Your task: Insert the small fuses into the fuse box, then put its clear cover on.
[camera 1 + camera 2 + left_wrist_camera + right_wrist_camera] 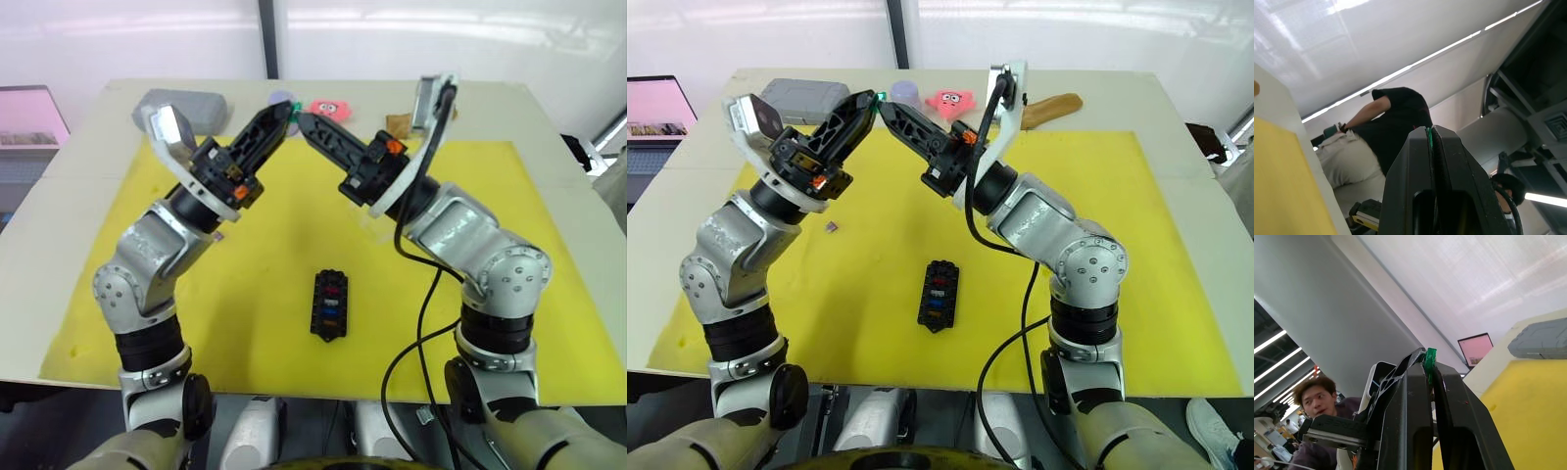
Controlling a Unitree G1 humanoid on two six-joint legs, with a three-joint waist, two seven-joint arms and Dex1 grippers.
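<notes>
Both arms are raised over the yellow mat (265,245) and their tips meet in the air. A small green fuse (1430,363) sits where they meet. My left gripper (286,107) is shut, with a green sliver (1429,138) between its fingers. My right gripper (303,118) is shut on the same fuse at its fingertips. The black fuse box (330,304) lies on the mat near the front, with red, blue and orange fuses in its slots. A tiny purple fuse (831,227) lies loose on the mat under my left arm. The clear cover is hidden.
A grey case (803,98) lies at the table's back left. A pink toy (951,101) and a brown object (1053,105) lie along the back edge. A laptop (651,108) stands off the table to the left. People show behind in both wrist views.
</notes>
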